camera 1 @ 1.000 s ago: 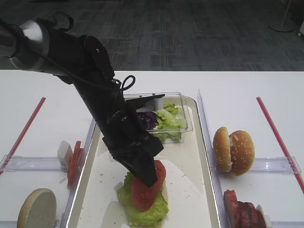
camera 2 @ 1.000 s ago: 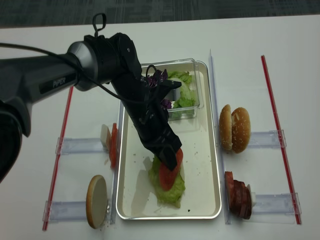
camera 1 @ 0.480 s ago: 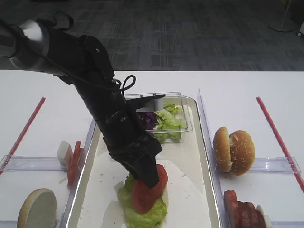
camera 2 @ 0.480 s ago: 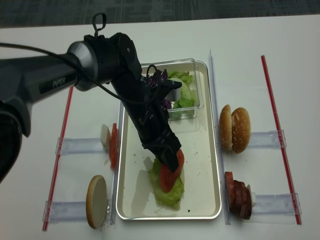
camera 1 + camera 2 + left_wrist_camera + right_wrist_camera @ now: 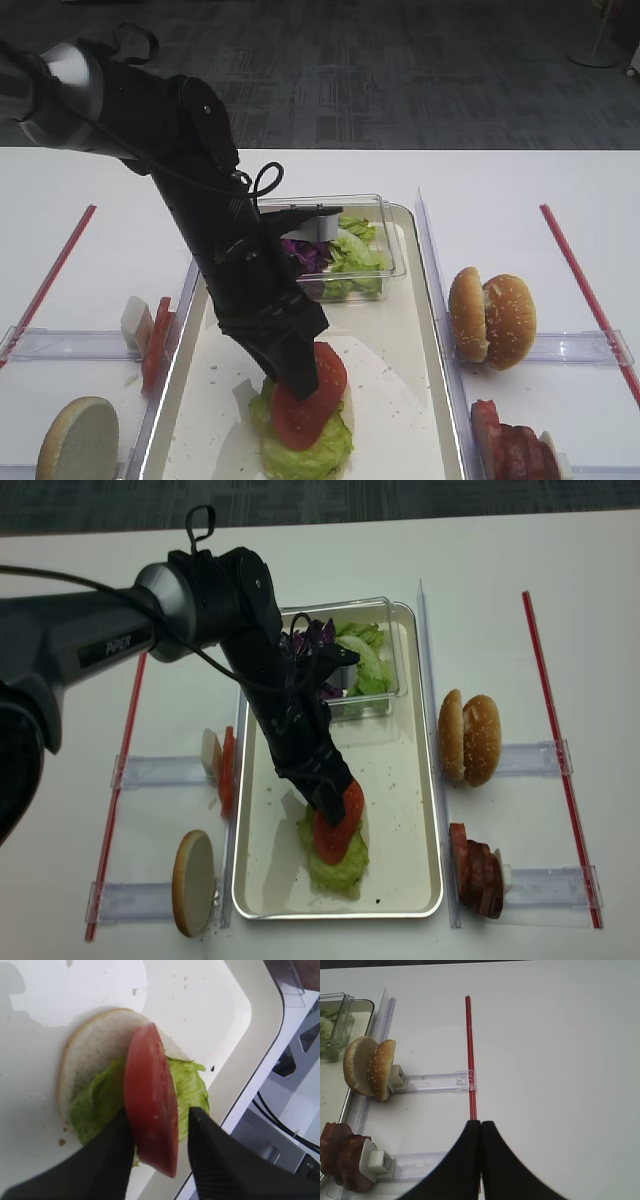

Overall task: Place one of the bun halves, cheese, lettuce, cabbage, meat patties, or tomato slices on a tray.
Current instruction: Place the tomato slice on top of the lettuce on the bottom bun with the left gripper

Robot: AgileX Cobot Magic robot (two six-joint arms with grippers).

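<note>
In the exterior high view the left gripper hides the top edge of the tomato slice, a smooth red disc leaning on frilly lettuce just below the fingertips, on the cream tray. The right wrist view shows the right gripper clenched, its 2 black fingers pressed together, with the seeded bun halves standing on edge well to its left. In the left wrist view the slice stands tilted on edge between 2 parted fingers, its long axis running away from them over lettuce and a pale bun face; whether they still pinch it I cannot tell.

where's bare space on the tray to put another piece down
Bare tray lies right of the lettuce and tomato slice stack, toward the tray right rim, and in the near-left corner. The far end is crowded by the clear box; the left gripper covers the middle.
</note>
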